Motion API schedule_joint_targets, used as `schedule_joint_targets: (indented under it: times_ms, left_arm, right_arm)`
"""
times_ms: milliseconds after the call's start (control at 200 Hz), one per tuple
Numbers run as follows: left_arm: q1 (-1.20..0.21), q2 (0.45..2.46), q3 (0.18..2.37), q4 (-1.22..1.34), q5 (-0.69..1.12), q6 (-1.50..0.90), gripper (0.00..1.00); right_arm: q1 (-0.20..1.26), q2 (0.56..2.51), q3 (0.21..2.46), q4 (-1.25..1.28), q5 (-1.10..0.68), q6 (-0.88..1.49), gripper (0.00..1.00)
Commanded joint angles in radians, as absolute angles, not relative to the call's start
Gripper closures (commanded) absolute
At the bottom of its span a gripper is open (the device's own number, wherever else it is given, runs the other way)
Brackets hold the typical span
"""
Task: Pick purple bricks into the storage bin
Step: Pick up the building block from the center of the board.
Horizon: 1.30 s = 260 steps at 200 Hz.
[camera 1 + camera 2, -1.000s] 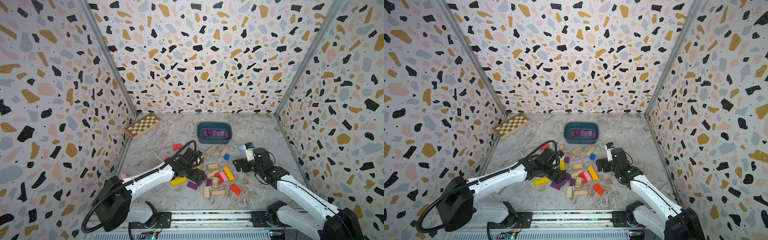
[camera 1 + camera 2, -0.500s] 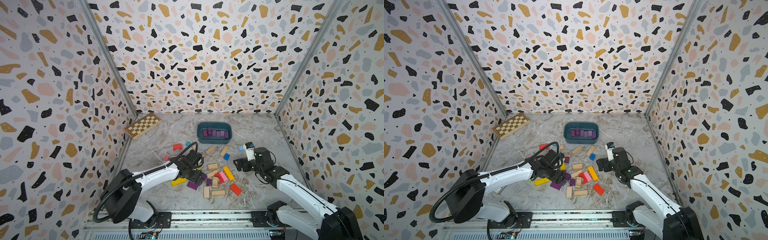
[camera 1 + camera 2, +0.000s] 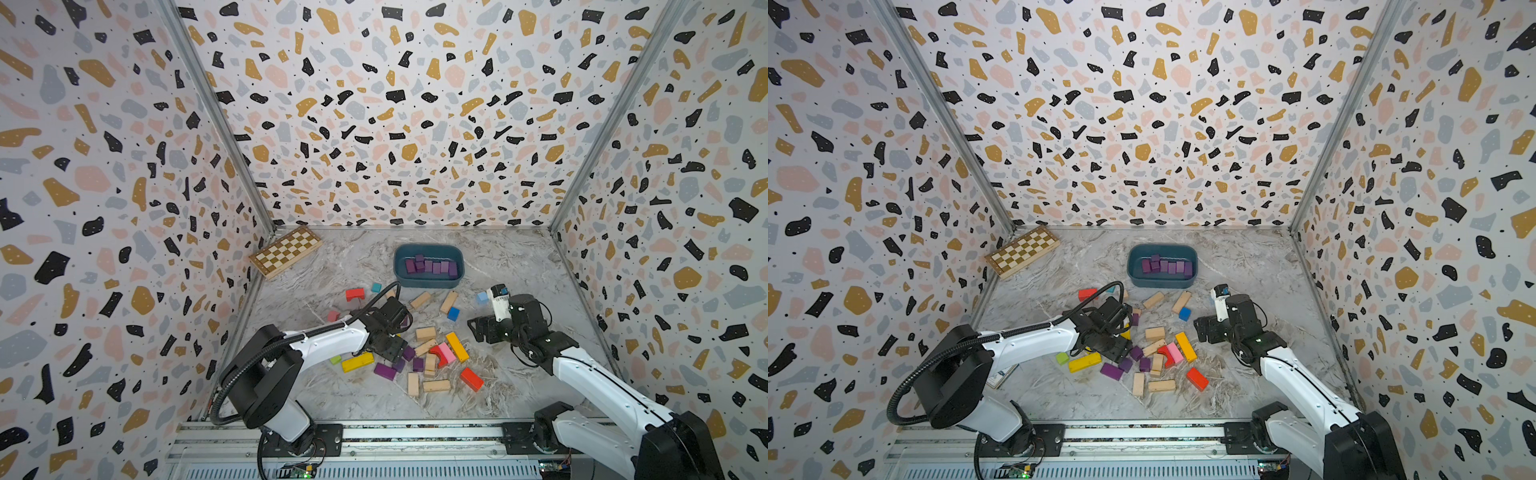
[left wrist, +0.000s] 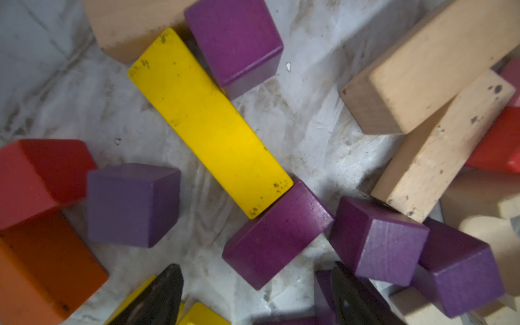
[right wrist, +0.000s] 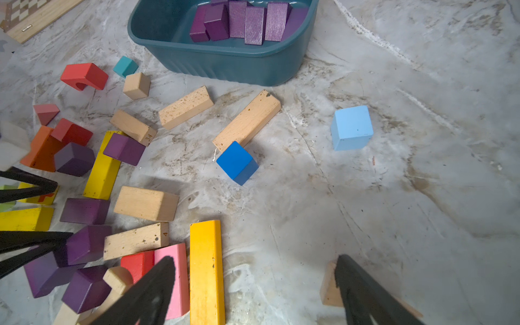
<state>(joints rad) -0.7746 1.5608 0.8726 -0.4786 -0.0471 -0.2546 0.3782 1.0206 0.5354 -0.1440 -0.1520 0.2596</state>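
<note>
The teal storage bin [image 3: 428,284] [image 3: 1160,283] [image 5: 225,66] stands at the back of the floor and holds several purple bricks [image 3: 432,266] [image 5: 244,22]. More purple bricks [image 3: 384,371] [image 3: 1136,353] lie loose in the block pile at the middle. My left gripper [image 3: 392,353] [image 3: 1119,351] [image 4: 257,281] hangs low over that pile, open. One purple brick [image 4: 275,233] lies just ahead of its gap, and another [image 4: 377,239] sits beside one finger. To the right of the pile my right gripper [image 3: 478,328] [image 5: 254,264] is open over bare floor, holding nothing.
A wooden chessboard [image 3: 286,251] leans in the back left corner. Plain wood blocks [image 5: 247,121], yellow bars [image 4: 208,121] [image 5: 206,270], red pieces [image 3: 354,294] and blue cubes [image 5: 237,163] [image 5: 351,128] are mixed in with the purple bricks or lie near the bin. Patterned walls close three sides.
The left gripper has come a little forward and lower over the pile, and its jaws have narrowed somewhat. The right arm has hardly moved.
</note>
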Motion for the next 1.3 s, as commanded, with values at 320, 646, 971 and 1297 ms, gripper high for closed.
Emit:
schedule_joint_targets:
  times_ms: [320, 646, 971, 1297]
  left_arm:
    - [-0.777, 1.621, 0.906, -0.446, -0.06, -0.231, 0.23]
    - [-0.777, 1.672, 0.945, -0.448, -0.057, -0.209, 0.31]
    - [-0.777, 1.696, 0.977, -0.459, -0.055, -0.196, 0.39]
    - [-0.776, 1.731, 1.02, -0.488, -0.055, -0.164, 0.46]
  right_arm:
    - [0.365, 1.026, 0.538, -0.134, -0.169, 0.246, 0.1]
    - [0.356, 1.027, 0.54, -0.133, -0.173, 0.244, 0.11]
    - [0.347, 1.031, 0.54, -0.131, -0.179, 0.245, 0.11]
    - [0.337, 1.028, 0.54, -0.134, -0.179, 0.245, 0.11]
